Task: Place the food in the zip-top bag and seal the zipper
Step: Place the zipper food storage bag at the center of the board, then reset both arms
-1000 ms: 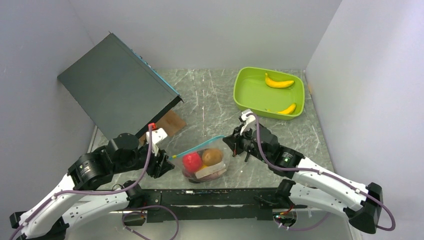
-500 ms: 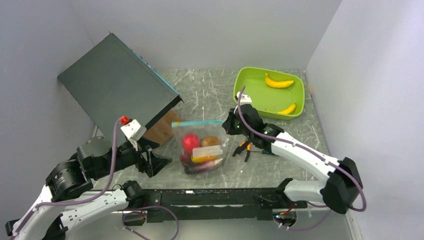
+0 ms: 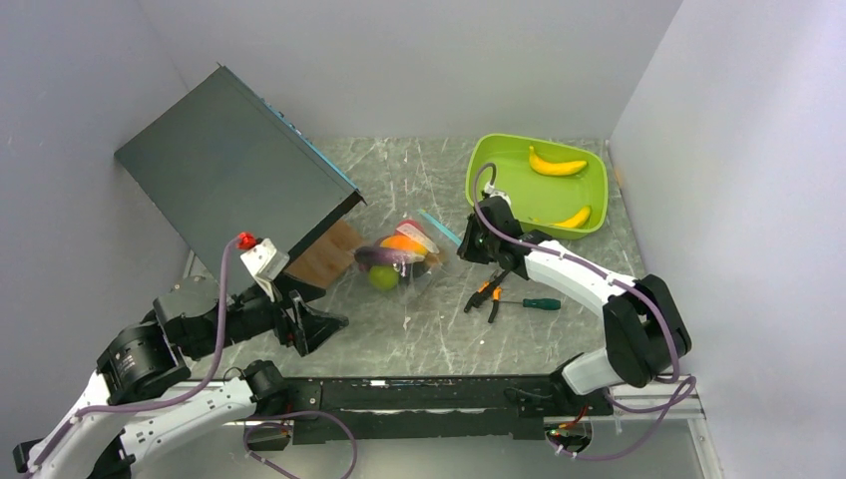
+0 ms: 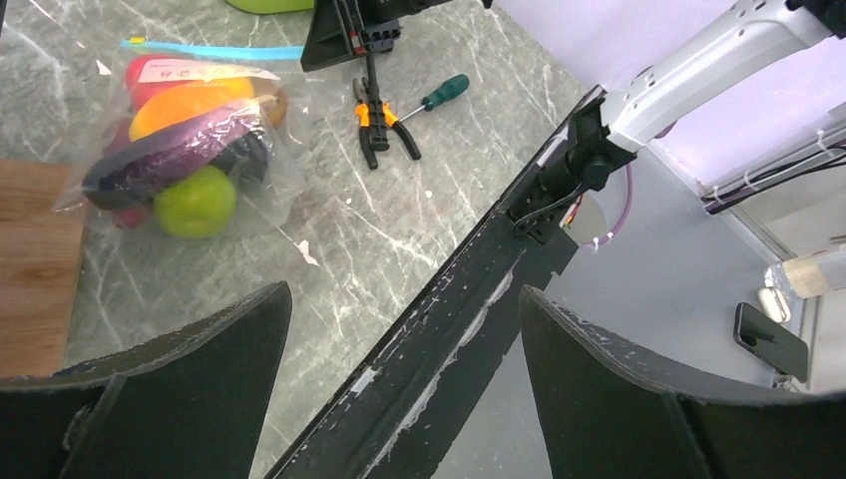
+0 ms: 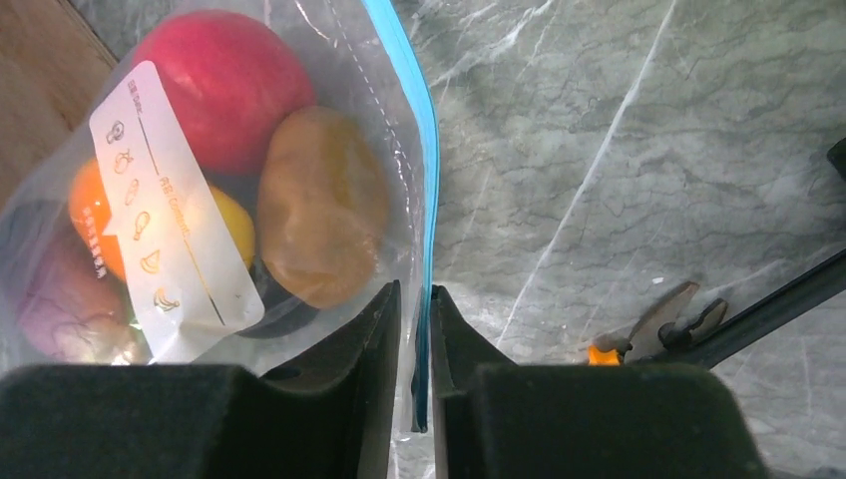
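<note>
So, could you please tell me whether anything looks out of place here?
Yes: two bananas lie in the green tray, outside the bag, though the right pincer is just opening around its zipper. Pliers and a screwdriver lie nearby.

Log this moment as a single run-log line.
zip-top bag: on table, food inside | right gripper: just opening around zipper | left gripper: open, empty, apart from bag | bananas: two in green tray | pliers, screwdriver: on table
</note>
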`<state>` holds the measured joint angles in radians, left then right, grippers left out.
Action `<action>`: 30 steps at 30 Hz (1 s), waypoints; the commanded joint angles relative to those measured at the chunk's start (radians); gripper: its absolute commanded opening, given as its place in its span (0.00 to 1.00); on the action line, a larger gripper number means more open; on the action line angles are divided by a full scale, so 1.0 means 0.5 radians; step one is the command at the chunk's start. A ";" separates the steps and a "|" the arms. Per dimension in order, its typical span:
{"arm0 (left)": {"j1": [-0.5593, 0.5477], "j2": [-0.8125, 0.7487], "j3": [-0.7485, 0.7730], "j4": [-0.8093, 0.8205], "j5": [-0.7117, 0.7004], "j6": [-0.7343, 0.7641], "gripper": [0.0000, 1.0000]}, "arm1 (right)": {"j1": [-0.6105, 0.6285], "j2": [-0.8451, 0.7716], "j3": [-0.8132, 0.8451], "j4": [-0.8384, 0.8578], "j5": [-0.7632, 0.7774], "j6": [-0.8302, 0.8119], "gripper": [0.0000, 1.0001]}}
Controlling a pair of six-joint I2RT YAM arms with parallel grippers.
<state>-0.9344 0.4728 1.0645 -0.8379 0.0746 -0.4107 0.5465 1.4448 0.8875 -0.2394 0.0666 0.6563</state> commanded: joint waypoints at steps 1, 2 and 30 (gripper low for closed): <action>0.004 -0.074 -0.027 0.161 0.044 -0.089 0.89 | -0.008 -0.057 0.015 0.048 0.006 -0.152 0.24; 0.006 -0.086 -0.032 0.170 0.042 -0.089 0.90 | -0.008 -0.080 0.018 0.041 0.004 -0.187 0.30; 0.006 0.083 0.451 0.586 -0.567 0.078 1.00 | 0.156 -1.505 0.301 -0.444 0.330 -0.666 1.00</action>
<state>-0.9344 0.4885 1.2304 -0.6762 -0.1062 -0.4225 0.6250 0.7650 0.9905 -0.4145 0.1432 0.3695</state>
